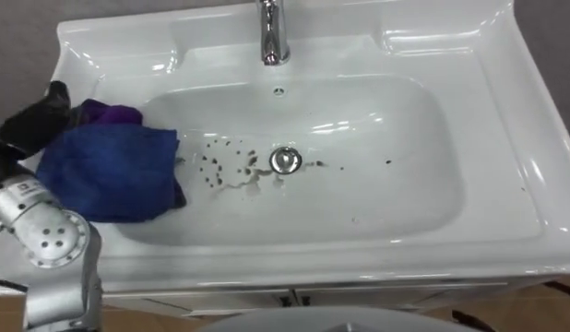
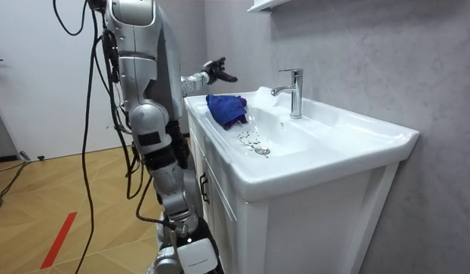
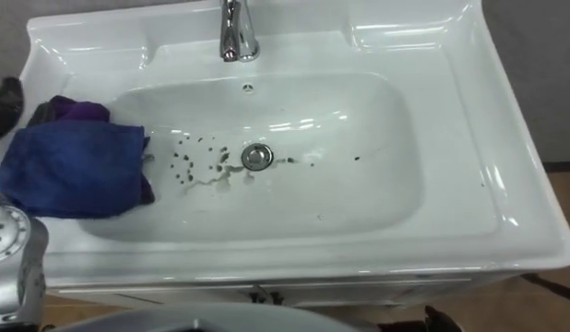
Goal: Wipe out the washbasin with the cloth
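- As I work from the front edge back, the basin [image 1: 359,267] rim is nearest; dark specks [image 1: 216,166] dot the bowl, left of the drain [image 1: 285,160].
- The blue cloth [image 1: 110,171] is draped over the left rim into the bowl, just beside the specks. I judge it soft, light and limp; best gathered at its bunched middle.
- The left robot hand [image 1: 34,115] is just past the cloth. The eye views give me a dark shape, grip unreadable.
- The room view settles it: fingers spread, raised off the surface, holding nothing.
- Farthest: the tap [image 1: 272,32].
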`<state>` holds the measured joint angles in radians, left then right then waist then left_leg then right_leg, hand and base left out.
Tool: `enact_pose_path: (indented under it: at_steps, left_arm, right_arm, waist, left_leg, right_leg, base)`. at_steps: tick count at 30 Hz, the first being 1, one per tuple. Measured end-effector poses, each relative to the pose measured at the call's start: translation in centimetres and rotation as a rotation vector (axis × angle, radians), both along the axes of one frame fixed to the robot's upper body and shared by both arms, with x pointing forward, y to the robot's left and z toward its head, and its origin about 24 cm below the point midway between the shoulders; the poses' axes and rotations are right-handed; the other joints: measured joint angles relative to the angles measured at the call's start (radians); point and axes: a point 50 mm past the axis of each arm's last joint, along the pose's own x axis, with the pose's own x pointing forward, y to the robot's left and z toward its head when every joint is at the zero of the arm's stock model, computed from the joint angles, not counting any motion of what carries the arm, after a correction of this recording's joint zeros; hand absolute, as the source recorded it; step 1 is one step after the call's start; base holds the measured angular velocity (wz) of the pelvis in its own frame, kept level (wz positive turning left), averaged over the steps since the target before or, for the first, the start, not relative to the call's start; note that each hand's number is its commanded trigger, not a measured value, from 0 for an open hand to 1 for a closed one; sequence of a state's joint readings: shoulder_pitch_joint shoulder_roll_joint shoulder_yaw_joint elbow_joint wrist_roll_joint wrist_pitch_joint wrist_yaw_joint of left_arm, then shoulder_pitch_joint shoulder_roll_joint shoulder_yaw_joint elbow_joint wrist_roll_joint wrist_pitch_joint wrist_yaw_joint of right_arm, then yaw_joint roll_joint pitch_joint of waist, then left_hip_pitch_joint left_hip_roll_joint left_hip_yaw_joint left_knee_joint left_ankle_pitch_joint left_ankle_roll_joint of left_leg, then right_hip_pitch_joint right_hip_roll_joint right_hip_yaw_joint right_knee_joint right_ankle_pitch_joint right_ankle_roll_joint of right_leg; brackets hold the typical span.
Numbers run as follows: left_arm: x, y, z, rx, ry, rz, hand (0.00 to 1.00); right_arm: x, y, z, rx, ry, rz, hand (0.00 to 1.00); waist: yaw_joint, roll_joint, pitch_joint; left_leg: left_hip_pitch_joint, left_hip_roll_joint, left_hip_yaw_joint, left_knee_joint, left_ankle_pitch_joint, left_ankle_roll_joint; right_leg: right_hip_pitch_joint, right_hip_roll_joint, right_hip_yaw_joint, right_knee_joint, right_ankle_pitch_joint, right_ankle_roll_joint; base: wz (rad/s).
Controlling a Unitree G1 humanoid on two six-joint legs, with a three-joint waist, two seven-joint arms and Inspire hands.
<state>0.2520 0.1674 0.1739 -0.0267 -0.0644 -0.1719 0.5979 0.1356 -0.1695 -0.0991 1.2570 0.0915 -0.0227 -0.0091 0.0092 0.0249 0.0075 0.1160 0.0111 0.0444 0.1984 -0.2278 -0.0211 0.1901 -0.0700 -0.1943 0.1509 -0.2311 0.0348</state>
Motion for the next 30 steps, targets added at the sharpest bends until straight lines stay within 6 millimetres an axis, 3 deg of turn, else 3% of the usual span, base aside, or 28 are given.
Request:
enact_pose_path:
  at_steps: [8,13,24,30]
  left_arm:
    - [0.0,-1.6,-3.1,-0.004,0.162,-0.119,0.0]
    - [-0.8,-1.4,-4.0,0.0,0.215,-0.105,0.0]
    - [-1.3,-1.2,-4.3,0.005,0.232,-0.084,0.0]
    - [-1.5,-1.4,-4.1,0.149,0.271,-0.096,0.0]
  right_arm:
    - [0.0,0.6,-0.2,0.024,-0.004,-0.048,0.0]
    - [-0.1,0.6,-0.2,0.037,-0.02,-0.112,0.0]
    - [-1.0,0.6,-0.3,0.048,-0.011,-0.18,0.0]
    - [-1.0,0.6,-0.3,0.043,-0.006,-0.176,0.0]
  waist:
    - [-0.004,-0.02,-0.0039]
    - [-0.004,-0.012,-0.0077]
    - [-0.006,-0.003,-0.008]
    - [-0.008,-0.001,-0.0075]
  left_leg:
    - [0.002,0.002,0.006,-0.001,0.0,0.0]
    - [0.019,0.003,0.023,-0.009,0.0,0.0]
    - [0.019,0.005,0.025,-0.007,0.0,0.0]
    - [0.019,0.005,0.025,-0.009,0.0,0.0]
  right_leg:
    - [-0.002,0.0,0.003,0.0,0.0,0.0]
    - [0.004,0.001,0.023,0.001,0.001,0.0]
    - [0.003,0.003,0.026,0.002,0.002,0.0]
    - [0.003,0.003,0.025,0.001,0.002,0.0]
  base:
    - [-0.01]
    - [-0.11]
    - [-0.01]
    - [0.0]
